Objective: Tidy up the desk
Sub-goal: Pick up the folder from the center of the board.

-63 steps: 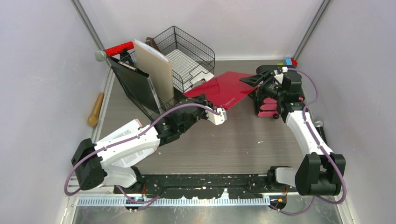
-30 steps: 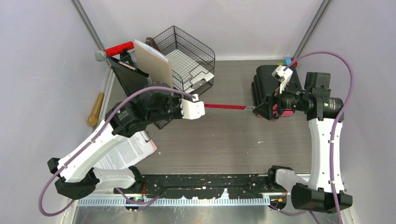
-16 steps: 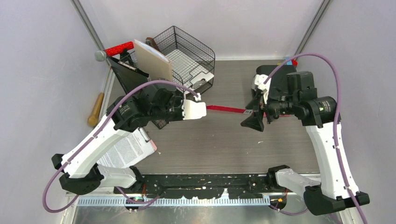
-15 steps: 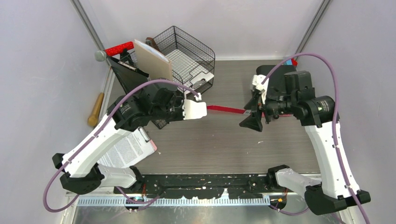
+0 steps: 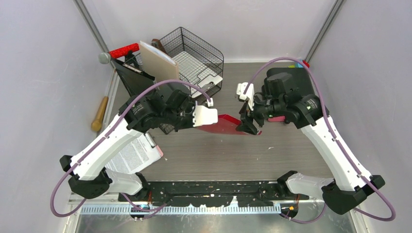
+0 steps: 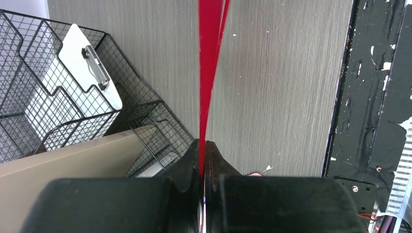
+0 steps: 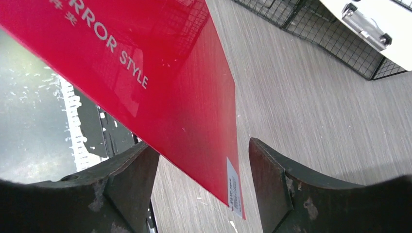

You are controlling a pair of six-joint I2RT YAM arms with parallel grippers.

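The desk (image 5: pixel 272 155), grey streaked wood-grain, lies bare across its middle up to the black front rail (image 5: pixel 209 187), with a clipboard of printed paper at the near left. At back left stands the black wire-mesh rack (image 5: pixel 194 53), its lower part covered by the left arm (image 5: pixel 111 145). The black drawer unit (image 5: pixel 274 118) at back right is mostly hidden behind the right arm (image 5: pixel 335 145) (part of its black top and a pink sliver show). A glossy red sheet (image 5: pixel 226 125), thin and stiff, hangs above the desk's centre, edge-on to the left wrist camera and cut off at that view's top. The left gripper (image 6: pixel 202 150) is clamped on one edge. The right gripper (image 7: pixel 199 145) has its jaws apart, straddling the opposite corner by a small white label (image 7: pixel 234 189); contact is hard to judge.
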